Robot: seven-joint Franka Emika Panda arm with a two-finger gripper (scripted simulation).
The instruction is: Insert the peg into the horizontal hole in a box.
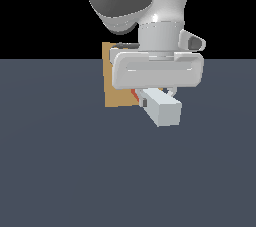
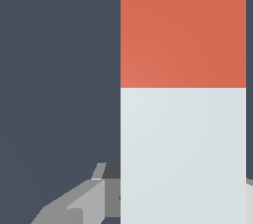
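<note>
jaws grip the peg (image 1: 162,108) before the box (image 1: 117,86).

Just a flat slate-grey floor (image 1: 60,171) running back to a straight horizon. Everything above it is solid black (image 1: 40,11).

white arm reaching down from above, wrist vertical, gripper (image 1: 156,96) low with wide body facing the exterior view, fingers (image 2: 79,203) closed on the peg (image 1: 161,107).

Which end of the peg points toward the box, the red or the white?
The red end points toward the box; the white end sticks out toward the camera.
</note>
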